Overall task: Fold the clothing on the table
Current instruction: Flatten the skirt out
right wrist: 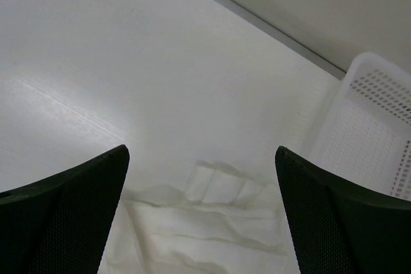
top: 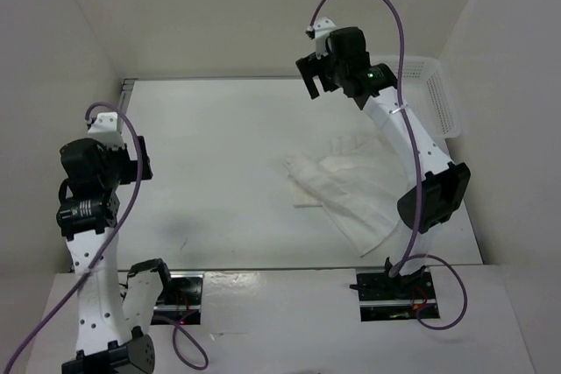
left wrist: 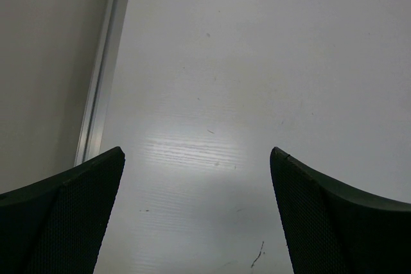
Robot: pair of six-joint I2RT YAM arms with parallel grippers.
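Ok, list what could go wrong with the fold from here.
1. The clothing lies crumpled, white on the white table: a pinch may miss an edge or catch several layers.
2. The open left gripper sits far off by the rail; the right gripper alone might drag it.

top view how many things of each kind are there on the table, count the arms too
robot arms: 2, the left arm and the right arm
clothing: 1
basket: 1
total: 4
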